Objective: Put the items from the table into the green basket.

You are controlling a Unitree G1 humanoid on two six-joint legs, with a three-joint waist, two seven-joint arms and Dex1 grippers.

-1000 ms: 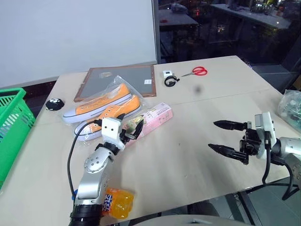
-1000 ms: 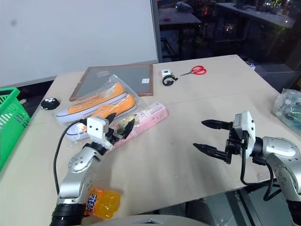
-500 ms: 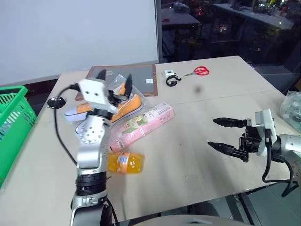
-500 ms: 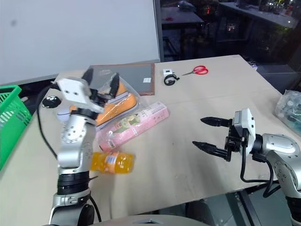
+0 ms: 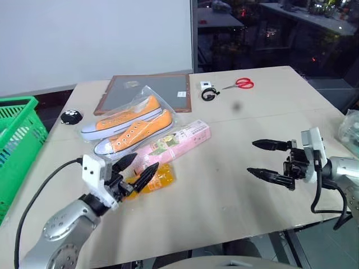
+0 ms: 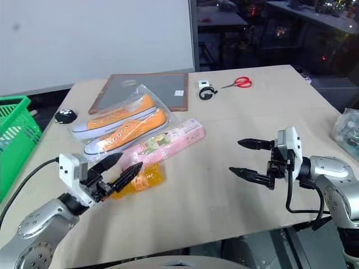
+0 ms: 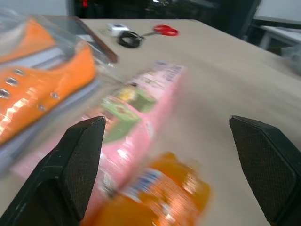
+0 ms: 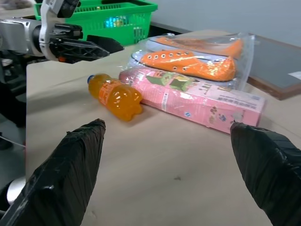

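The orange drink bottle (image 5: 159,177) lies on its side on the table, against the near end of the long pink packet (image 5: 178,141). My left gripper (image 5: 147,162) is open and level just in front of the bottle, its two black fingers above the bottle's height without gripping it. In the left wrist view the bottle (image 7: 160,197) and the packet (image 7: 136,108) lie between the spread fingers. My right gripper (image 5: 251,157) hangs open over bare table at the right, pointing left. The green basket (image 5: 17,140) stands off the table's left edge.
A pair of orange shoes in a clear bag (image 5: 126,120) lies behind the packet, touching it. Further back are a framed board (image 5: 146,89), red scissors (image 5: 241,84), a small white device with a cable (image 5: 208,92) and a black object (image 5: 72,116). A plastic bag (image 5: 350,126) sits at the right edge.
My left arm swung up over the shoes, then drew back and down to the bottle. The bottle shifted from the table's front edge to beside the packet. My right gripper stayed still.
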